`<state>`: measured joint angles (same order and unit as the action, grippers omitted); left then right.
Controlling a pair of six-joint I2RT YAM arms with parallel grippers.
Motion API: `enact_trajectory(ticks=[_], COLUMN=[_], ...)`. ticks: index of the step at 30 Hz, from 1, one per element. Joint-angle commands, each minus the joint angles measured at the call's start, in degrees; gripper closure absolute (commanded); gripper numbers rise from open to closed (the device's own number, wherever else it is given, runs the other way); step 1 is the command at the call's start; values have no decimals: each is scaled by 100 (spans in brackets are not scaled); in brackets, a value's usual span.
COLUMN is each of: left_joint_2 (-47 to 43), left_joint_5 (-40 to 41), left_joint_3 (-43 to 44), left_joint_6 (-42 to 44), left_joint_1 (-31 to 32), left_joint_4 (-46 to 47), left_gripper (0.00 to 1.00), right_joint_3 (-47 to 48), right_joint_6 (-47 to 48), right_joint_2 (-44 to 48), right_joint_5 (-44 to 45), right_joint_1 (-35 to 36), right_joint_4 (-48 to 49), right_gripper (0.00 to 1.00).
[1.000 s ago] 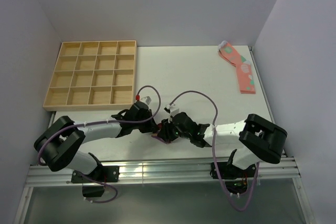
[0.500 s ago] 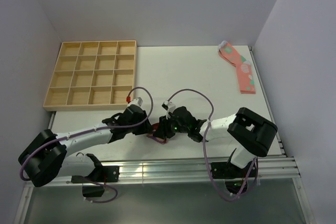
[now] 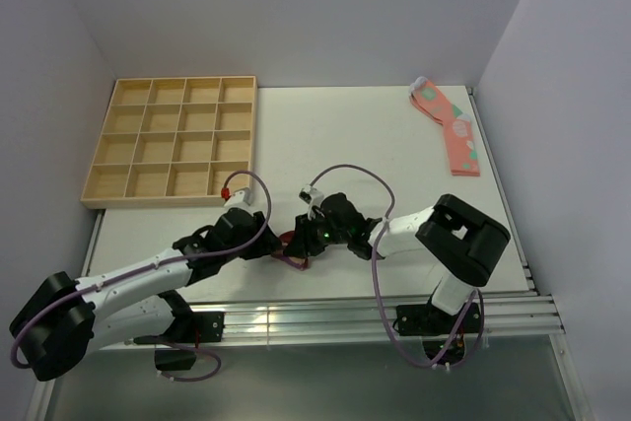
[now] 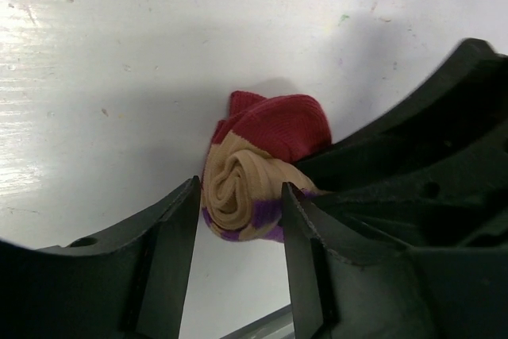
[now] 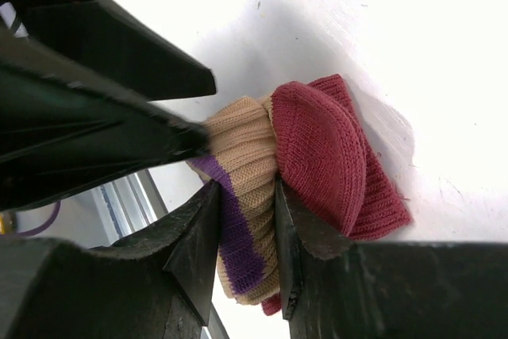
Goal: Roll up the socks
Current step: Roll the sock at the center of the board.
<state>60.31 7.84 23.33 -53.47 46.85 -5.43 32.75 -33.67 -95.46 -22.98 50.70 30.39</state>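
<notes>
Ribbed tan, purple and red knit wound in a spiral, the rolled sock (image 4: 254, 172) sits pinched by my right gripper (image 5: 246, 196).

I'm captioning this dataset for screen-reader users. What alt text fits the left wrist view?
A rolled-up tan sock with a maroon cuff and purple stripe is held between the two black fingers of the right gripper. Its spiral end faces the camera, and it rests on a scuffed white table.
</notes>
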Motion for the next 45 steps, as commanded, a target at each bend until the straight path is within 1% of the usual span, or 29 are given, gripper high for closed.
enact_trajectory(ticks=[1,4,5,8,15,18,26,34,43,45], left_joint_2=[-362,-485,-512,-538,-494,-442,-284,-81,375,472], left_joint_5=[69,95,95,95,104,87,165,192,60,43], left_joint_3=[-118,-197,-258,-364,-654,-716,-742,-760,-839,-839], left_joint_6=[4,47,47,65,-40,-49,-76,-40,-40,-58], left_joint_1=[52,52,52,52,52,52,52,52,52,52], left_joint_4=[358,473,490,692,1061,1193,1255,1378,1782,1782], left_gripper=[49,47,41,40,43,44,45,46,49,51], right_joint_3=[-199,-112,-103,-50,100,187,170,196,407,434], right_joint_6=[185,185,185,212,282,273,256,203,317,335], right_joint_2=[-500,-605,-623,-675,-807,-912,-983,-1291,-1405,-1388], right_joint_5=[268,171,154,75,-215,-505,-1067,-1577,-1630,-1657], right_joint_1=[-60,-86,-86,-104,-279,-403,-552,-675,-728,-737], right_joint_4=[-1448,-1519,-1519,-1598,-1896,-1967,-1827,-1607,-1879,-1931], right_gripper=[63,63,63,63,63,63,63,63,63,63])
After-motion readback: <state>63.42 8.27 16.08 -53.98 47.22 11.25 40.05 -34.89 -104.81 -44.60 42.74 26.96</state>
